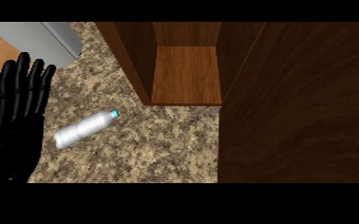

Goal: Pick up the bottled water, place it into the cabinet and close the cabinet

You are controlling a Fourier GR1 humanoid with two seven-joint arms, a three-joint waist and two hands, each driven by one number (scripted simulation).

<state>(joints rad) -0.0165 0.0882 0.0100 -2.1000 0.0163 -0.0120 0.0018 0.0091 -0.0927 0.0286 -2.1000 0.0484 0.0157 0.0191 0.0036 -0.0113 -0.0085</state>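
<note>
Resting at the view's left edge, the left hand [21, 104] is showing its black fingers straight and spread wide, pointing up and holding nothing. Only this 1 hand is showing; the right hand is not appearing in the view. Just beside the hand, but not touching it, the water bottle [85, 128] is lying on its side on the speckled counter [154, 147], its blue cap pointing up and to the right toward the cabinet [186, 73]. That wooden cabinet is standing open, its bare shelf showing near the bottle. Its dark wooden door [291, 104] is filling the view's right side. Behind the hand, a grey box [52, 40] is sitting at the upper left corner.
</note>
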